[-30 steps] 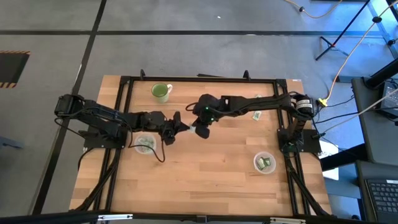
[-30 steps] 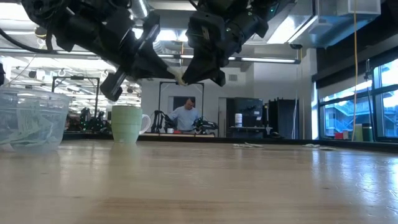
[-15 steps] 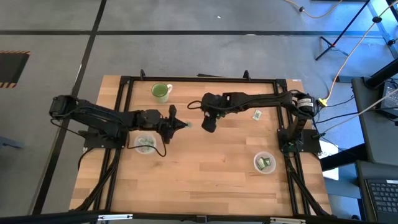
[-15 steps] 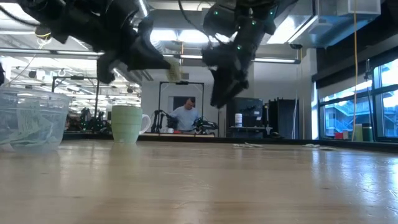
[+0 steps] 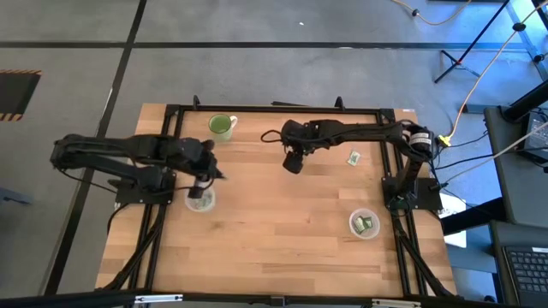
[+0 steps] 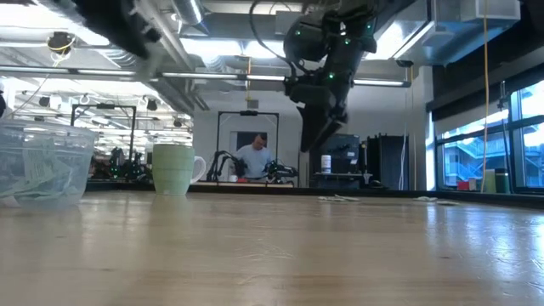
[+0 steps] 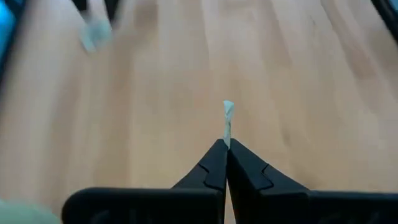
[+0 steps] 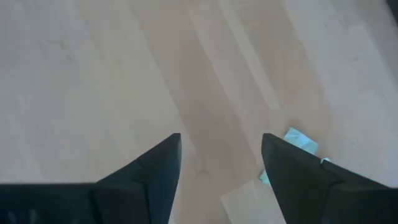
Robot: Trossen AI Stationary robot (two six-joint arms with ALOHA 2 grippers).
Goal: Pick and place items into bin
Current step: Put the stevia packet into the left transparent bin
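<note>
The left gripper (image 7: 225,148) is clamped on a packet (image 7: 227,118) above the left bin (image 5: 200,200). The right gripper (image 8: 221,158), jaws apart and empty, hangs over the far table (image 5: 282,214).

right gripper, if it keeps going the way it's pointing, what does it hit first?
Most likely bare table. The right gripper is open, angled down at wood with nothing between its fingers. A packet lies off to one side; depth is unclear.
</note>
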